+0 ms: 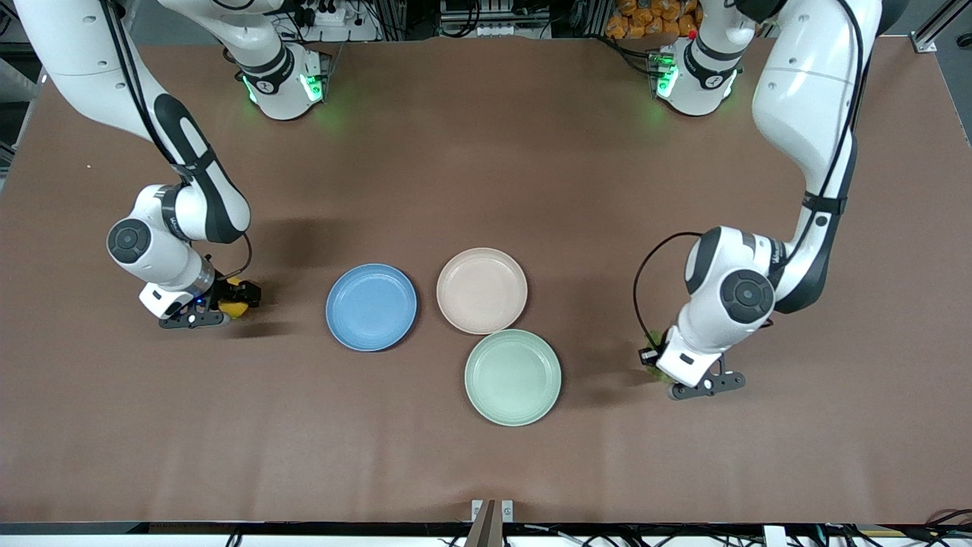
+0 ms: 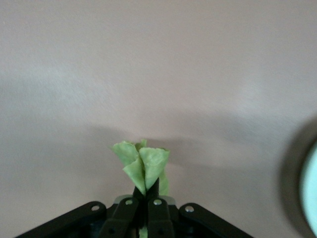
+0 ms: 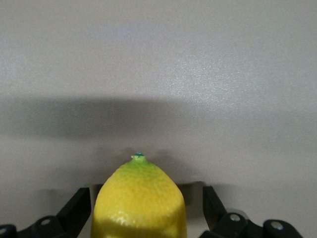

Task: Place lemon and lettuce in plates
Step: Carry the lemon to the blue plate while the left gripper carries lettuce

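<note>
My right gripper (image 3: 141, 218) is closing its jaws on the lemon (image 3: 139, 198), my left gripper (image 2: 144, 210) pinches the lettuce (image 2: 143, 166), both to be carried to the plates (image 1: 371, 307).

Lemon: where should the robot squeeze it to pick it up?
Across its fat middle, coming from above. The lemon lies on the table, its pointed tip sticking out past the right gripper, whose fingers already flank its rounded sides. The ends taper, so fingers could slip there.

Lettuce (image 1: 651, 339) mostly hidden under the left end effector (image 1: 659, 365); lemon's (image 3: 139, 203) lower half cut off by the frame edge.
</note>
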### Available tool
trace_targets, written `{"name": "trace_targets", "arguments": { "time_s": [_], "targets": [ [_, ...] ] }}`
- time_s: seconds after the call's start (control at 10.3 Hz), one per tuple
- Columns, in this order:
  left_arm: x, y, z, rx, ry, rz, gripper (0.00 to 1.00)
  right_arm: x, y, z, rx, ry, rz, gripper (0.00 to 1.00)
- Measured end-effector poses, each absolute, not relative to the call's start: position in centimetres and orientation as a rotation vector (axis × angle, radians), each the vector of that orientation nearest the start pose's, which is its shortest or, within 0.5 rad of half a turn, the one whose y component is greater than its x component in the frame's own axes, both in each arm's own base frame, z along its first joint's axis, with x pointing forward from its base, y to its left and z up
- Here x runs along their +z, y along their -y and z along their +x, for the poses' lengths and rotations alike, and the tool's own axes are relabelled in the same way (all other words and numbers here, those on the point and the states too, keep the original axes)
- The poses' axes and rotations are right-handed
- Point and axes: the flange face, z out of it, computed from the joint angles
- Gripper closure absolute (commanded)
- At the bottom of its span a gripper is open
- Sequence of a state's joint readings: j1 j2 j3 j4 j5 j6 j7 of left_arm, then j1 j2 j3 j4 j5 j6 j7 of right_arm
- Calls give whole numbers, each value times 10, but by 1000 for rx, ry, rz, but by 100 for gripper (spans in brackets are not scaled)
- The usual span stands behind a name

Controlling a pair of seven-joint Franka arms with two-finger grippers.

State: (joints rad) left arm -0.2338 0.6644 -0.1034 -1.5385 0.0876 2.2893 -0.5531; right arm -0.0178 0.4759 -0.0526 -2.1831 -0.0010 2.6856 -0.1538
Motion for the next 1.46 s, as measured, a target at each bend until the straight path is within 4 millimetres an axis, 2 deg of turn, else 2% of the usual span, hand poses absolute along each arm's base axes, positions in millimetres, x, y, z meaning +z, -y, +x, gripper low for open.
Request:
{"name": "trace_targets", "arguments": {
  "time_s": [0.1, 0.19, 0.49, 0.78, 0.97, 1.26, 1.46],
  "targets": [
    [281, 243, 672, -127, 329, -3156, 100, 170, 40, 559, -40, 145, -3165, 11],
    [287, 265, 663, -131, 366, -3158, 100, 170, 40, 558, -45, 147, -3165, 16],
    [305, 333, 631, -138, 443, -3163, 100, 167, 39, 555, -73, 154, -3166, 41],
    [318, 386, 600, -152, 471, -3177, 100, 167, 37, 555, -80, 160, -3165, 57],
    [319, 420, 577, -146, 450, -3185, 100, 167, 36, 555, -80, 161, -3165, 61],
    [313, 458, 544, -115, 342, -3200, 100, 168, 35, 556, -84, 167, -3164, 64],
    [309, 486, 524, -103, 253, -3228, 100, 174, 24, 563, -70, 196, -3159, 64]
  ]
}}
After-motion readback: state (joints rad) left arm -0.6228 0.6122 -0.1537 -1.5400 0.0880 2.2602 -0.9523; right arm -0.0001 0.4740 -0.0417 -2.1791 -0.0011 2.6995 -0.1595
